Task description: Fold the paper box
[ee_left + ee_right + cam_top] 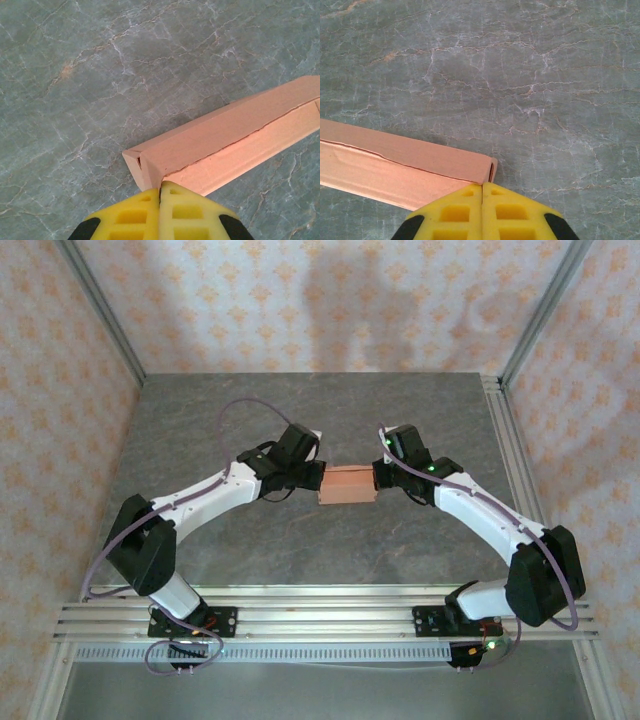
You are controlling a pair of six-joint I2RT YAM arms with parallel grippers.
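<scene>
Overhead, a grey marbled table [300, 550] lies below the paper box [348, 484], a small shallow salmon-orange box held up in the air above the middle of the table. The two white arms reach in toward the box from either side. The left gripper [160, 192] meets the box's left end and the right gripper [482, 187] meets its right end. On each, the yellow fingers [130, 215] are pressed together with no gap, their tips touching the box's end corner. Whether a thin edge of card is caught between them cannot be told. A seam runs along the box's top, slightly lifted. The card looks light, thin and easily creased, likely to slide on the smooth stone. Gentle, even pressure on the ends or a pinch at a folded edge would suit it best.
</scene>
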